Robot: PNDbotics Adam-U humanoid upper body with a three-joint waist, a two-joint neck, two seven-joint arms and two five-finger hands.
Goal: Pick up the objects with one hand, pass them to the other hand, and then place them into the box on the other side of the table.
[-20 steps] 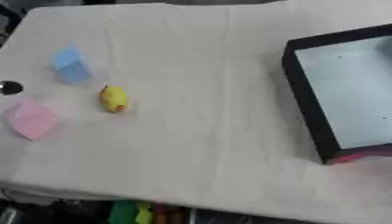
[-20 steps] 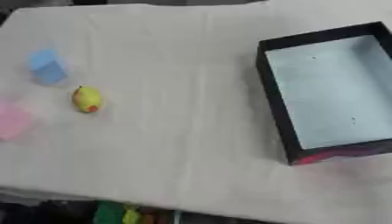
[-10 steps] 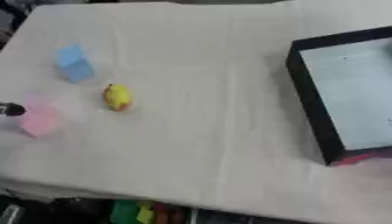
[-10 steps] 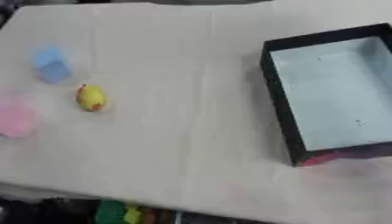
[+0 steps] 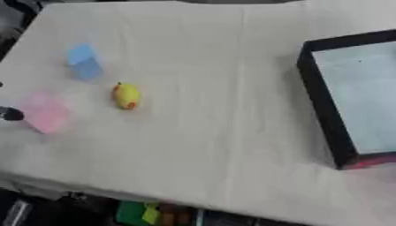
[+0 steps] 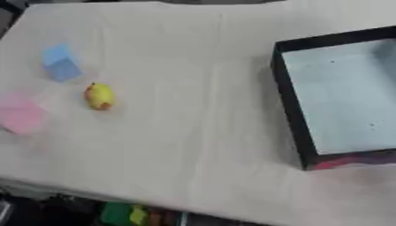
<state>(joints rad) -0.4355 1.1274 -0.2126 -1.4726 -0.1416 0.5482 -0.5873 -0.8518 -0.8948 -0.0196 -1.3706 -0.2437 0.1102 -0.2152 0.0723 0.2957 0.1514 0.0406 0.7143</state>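
Cream cloth covers the table (image 5: 209, 132), with a pink block (image 5: 45, 112), blue block (image 5: 83, 66) and yellow fruit (image 5: 126, 95) at left, far from the black box (image 6: 292, 117) at right; a dark fingertip (image 5: 11, 114), grip unreadable, may nudge the pink block away.

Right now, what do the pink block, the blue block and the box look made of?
Pink block: pale, matte, soft edges, looks like foam, though that is uncertain. Blue block: same matte pastel look, likely foam too. Box: thin, straight black walls with a pale grey floor, looks like rigid card or plastic; cannot tell which.
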